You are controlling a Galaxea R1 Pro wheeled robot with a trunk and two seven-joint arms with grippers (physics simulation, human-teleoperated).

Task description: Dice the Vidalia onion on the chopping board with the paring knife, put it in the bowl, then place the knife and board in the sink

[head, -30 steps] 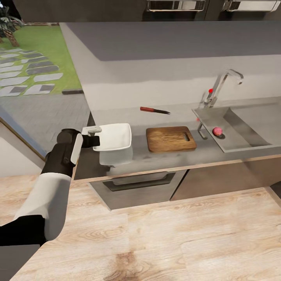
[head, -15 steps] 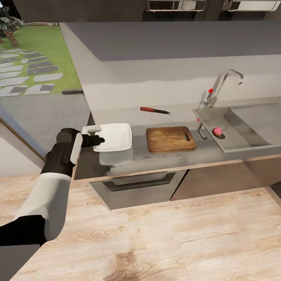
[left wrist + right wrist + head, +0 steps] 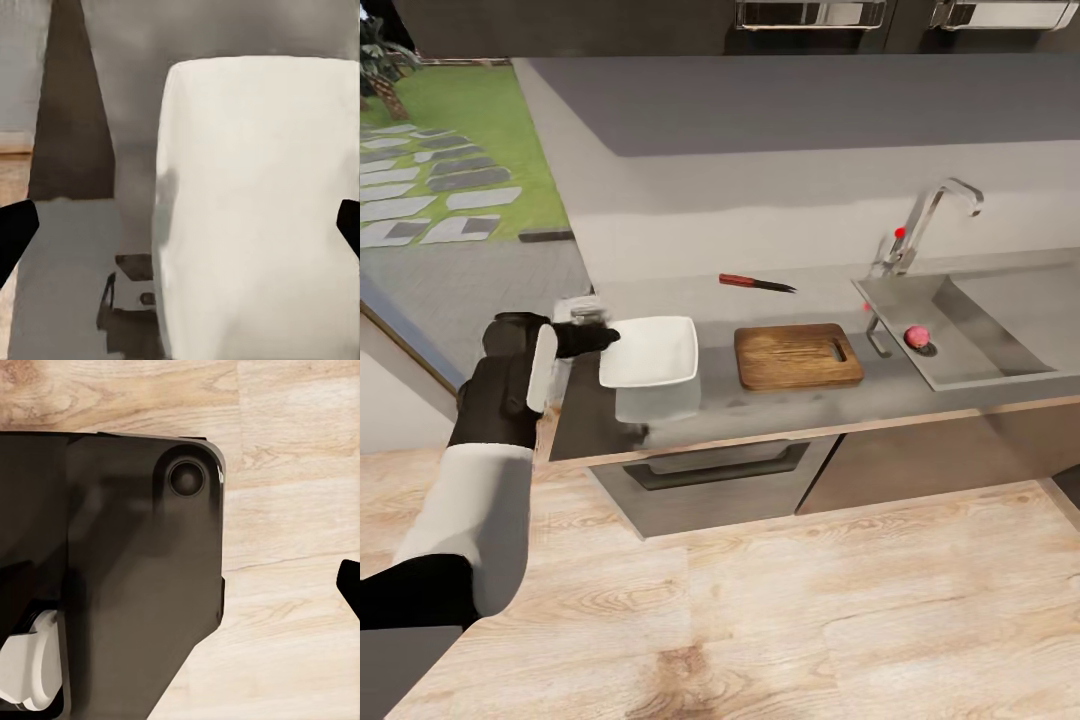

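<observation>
On my head view: left gripper (image 3: 603, 339), centre-left, just beside the left rim of the bowl (image 3: 652, 351) on the countertop (image 3: 800, 405); on the left wrist view its fingers (image 3: 15, 232) are spread wide, holding nothing. Chopping board (image 3: 797, 356) at centre, right of the bowl; paring knife (image 3: 756, 283) behind it. Vidalia onion (image 3: 917, 336) in the sink (image 3: 980, 340), centre-right. Right gripper (image 3: 351, 585): I cannot tell its state; it faces wooden floor (image 3: 300, 510) beside the robot's dark base (image 3: 127, 570).
</observation>
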